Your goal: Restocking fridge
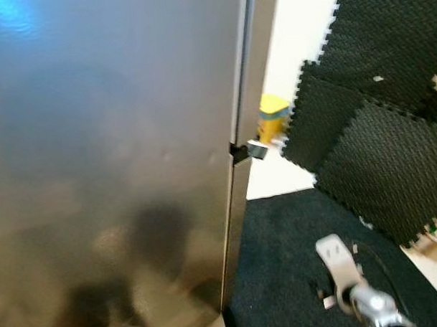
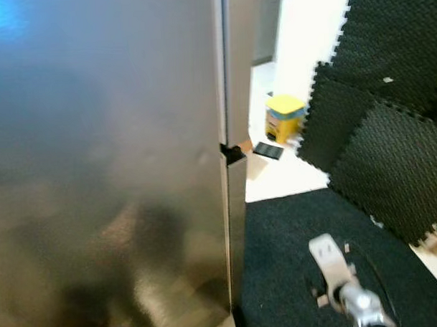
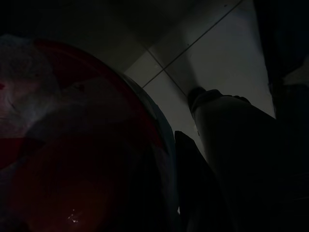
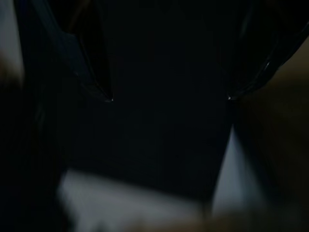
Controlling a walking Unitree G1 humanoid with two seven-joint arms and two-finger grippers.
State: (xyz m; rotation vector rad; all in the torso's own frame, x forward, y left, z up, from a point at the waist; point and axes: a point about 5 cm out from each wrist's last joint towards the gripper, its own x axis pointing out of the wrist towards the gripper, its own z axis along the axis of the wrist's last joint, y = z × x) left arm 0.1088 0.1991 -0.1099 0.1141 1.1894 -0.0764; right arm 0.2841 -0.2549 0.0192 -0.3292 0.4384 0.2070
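Fridge [image 1: 111, 160] takes up the left and centre of the head views: tall flat door, brushed stainless steel, smooth with soft blurry reflections and dark shadow patches low down, door closed, thin vertical edge seam on its right side with a small black hinge piece [image 2: 231, 153] partway down. Right of it, dark carpet-like floor mat [image 1: 293, 254], fine nap. Behind that, black foam puzzle mats [image 1: 375, 136] lean up, woven-looking embossed texture, toothed interlocking edges. Small yellow-lidded container [image 2: 284, 117] with blue and orange body sits on the pale floor past the fridge, near the mats. Right arm [image 1: 356, 288] low right, silver metal, rounded joint, over the dark mat. Right pincer [image 4: 169, 99] in the right wrist view: two dark finger tips stand apart, nothing between them, very dim. Left wrist view is very dark: big rounded red object [image 3: 82, 159], glossy, close to the lens, pale tiled floor [image 3: 212, 63] with grout lines beyond; left pincer state cannot tell.
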